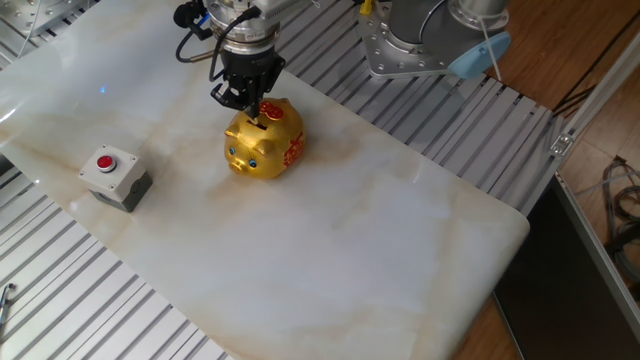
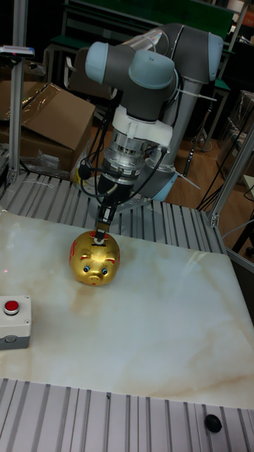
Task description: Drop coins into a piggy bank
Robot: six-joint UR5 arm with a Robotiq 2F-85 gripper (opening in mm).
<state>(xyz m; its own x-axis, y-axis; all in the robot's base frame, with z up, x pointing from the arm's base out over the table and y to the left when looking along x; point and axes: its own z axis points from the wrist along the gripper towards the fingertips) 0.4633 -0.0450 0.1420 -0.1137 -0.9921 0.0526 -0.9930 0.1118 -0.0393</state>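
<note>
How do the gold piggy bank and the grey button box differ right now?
The piggy bank is shiny gold, rounded, with red patterns; the button box is dull grey, squared, with one red button. The tool hangs right over the piggy bank; the button box sits apart, unattended. Both rest on the marble tabletop.

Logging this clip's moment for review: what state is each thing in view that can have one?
piggy bank: upright on the table, snout toward the camera.
gripper: directly above the bank's top, fingers close together; whether a coin sits between them is too small to tell.
grey box: red button on top, nothing touching it.
</note>
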